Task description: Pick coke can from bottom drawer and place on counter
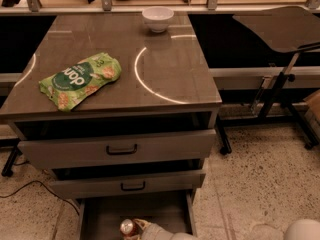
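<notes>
Ok, gripper [141, 228] is down in the bottom drawer [150, 210], at the lower edge of view, right up against the coke can [127, 227] on the can's right side. It is closed and has hold of the can; most of it is cut off by the frame edge. Can is being lifted off the drawer's grey floor, silver top facing up, a bit of red body visible under it. Bottom drawer is pulled well out, thin side walls showing left and right. Top drawer [120, 148] and middle drawer [127, 185] above it each stand slightly out, black handles centred. Bench [165, 69] above carries a green snack bag [80, 80] lying flat on its left half and a white bowl [158, 19] at the back edge near the middle; white ring marks curve across the glossy top. Dark tilted panel [282, 28] on a stand is off to the right, apart from the cabinet. Black cable [30, 186] trails on the speckled floor [260, 184] at left. Pale rounded shape [302, 230] in the bottom right corner, can't tell what it is.
</notes>
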You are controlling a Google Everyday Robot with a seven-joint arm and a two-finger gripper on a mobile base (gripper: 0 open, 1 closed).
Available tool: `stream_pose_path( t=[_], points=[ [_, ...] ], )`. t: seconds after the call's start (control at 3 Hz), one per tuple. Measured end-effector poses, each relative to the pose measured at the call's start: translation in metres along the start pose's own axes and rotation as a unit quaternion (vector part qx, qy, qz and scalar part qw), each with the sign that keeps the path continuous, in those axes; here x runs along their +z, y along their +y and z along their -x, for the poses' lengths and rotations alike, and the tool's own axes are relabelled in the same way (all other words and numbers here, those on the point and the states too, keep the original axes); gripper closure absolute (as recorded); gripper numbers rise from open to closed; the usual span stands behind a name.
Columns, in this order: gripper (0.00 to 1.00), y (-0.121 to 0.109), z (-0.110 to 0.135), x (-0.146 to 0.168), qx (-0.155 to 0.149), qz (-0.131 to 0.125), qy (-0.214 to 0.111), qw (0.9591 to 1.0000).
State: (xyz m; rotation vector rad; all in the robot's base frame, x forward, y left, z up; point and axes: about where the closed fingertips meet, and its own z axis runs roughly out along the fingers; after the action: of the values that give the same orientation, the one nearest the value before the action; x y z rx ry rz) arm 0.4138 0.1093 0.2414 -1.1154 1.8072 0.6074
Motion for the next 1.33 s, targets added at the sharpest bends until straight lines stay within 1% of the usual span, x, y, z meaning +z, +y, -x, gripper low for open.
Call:
stream_pose_path(
  t=[0.33, 0.67, 1.0, 1.33],
  points=[
    [1.0, -0.042, 0.029, -0.046, -0.028, -0.014, -0.004, 0.9995],
    [1.0, -0.045, 0.03, -0.047, -0.03, -0.016, -0.003, 0.9994],
    [1.0, -0.054, 0.043, -0.066, -0.042, -0.029, -0.001, 0.9987],
    [1.0, -0.055, 0.082, -0.111, -0.045, -0.039, 0.022, 0.998]
  ],
)
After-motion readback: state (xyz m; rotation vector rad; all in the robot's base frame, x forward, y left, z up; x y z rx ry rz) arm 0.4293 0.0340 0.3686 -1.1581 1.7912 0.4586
